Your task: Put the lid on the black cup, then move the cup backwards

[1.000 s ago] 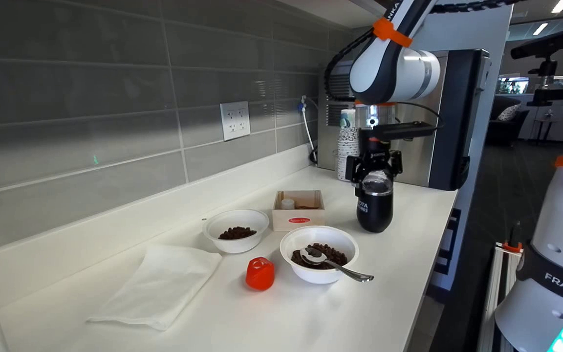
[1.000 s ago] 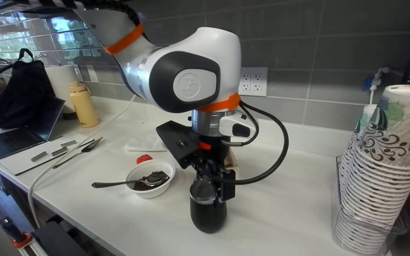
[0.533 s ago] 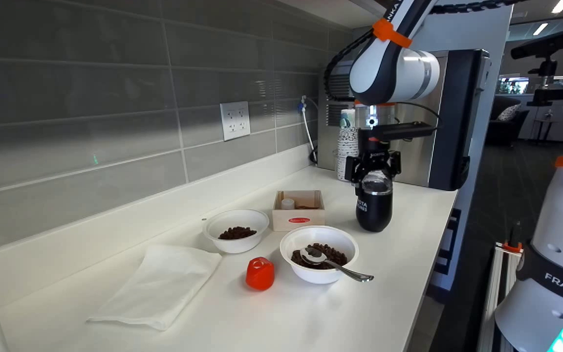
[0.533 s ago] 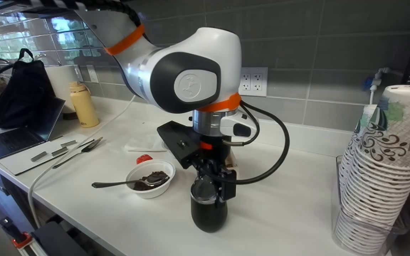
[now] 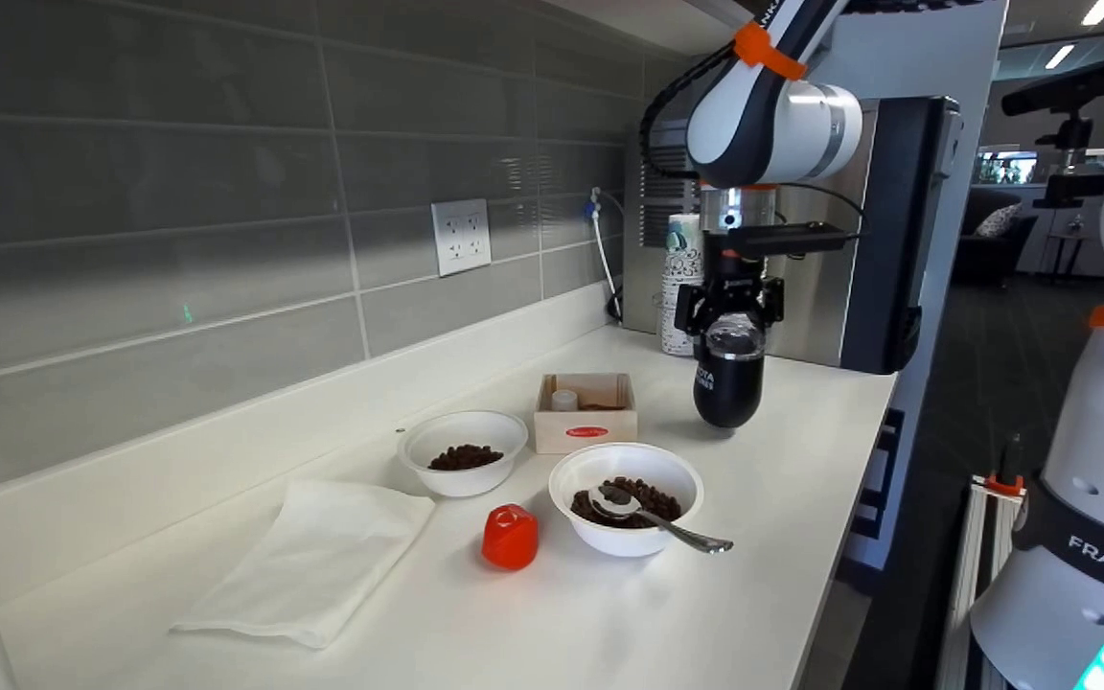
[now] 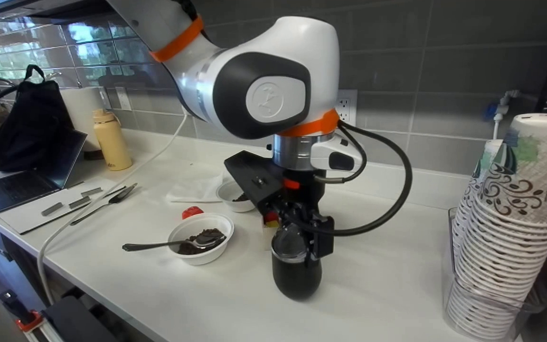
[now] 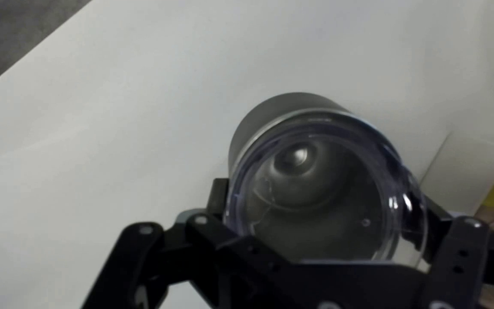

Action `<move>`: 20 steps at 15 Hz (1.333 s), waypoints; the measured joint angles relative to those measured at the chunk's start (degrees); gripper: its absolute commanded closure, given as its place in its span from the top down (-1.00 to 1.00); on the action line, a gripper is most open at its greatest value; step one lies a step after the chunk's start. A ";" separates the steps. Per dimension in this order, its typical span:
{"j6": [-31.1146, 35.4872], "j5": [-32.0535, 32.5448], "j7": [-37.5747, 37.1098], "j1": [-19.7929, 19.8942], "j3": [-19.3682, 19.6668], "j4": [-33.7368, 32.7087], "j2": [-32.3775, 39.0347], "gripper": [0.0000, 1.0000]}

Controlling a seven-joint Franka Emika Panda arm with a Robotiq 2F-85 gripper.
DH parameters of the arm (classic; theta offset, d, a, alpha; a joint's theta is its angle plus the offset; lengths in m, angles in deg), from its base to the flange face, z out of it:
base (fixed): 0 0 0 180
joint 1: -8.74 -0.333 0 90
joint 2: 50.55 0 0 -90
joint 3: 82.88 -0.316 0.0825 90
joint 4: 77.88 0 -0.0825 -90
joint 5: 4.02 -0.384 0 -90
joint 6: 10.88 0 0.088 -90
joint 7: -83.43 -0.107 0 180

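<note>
The black cup (image 5: 729, 398) is upright and glossy, and it also shows in an exterior view (image 6: 297, 279). A clear domed plastic lid (image 6: 289, 242) sits on its rim. My gripper (image 5: 730, 335) points down, with its fingers on opposite sides of the lidded top, shut on the cup. The cup hangs slightly above the white counter, with a shadow under it. In the wrist view the lid (image 7: 405, 206) fills the space between the fingers, and the cup's hollow inside shows through it. The gripper body hides the near part of the rim.
A small wooden box (image 5: 552, 436) stands close to the cup. Nearby are a white bowl (image 5: 614, 542) with a spoon sticking out, another white bowl (image 5: 475, 482), a small red object (image 5: 511, 537) and a white cloth (image 5: 322, 556). A tall paper-cup stack (image 6: 511, 237) stands near the appliance.
The cup with its lid has risen off the counter with my gripper. In an exterior view they have shifted up and to the right. The other things have not moved.
</note>
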 measured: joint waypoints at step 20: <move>-10.69 -2.34 18.20 -0.46 0.06 -25.00 16.02 0.36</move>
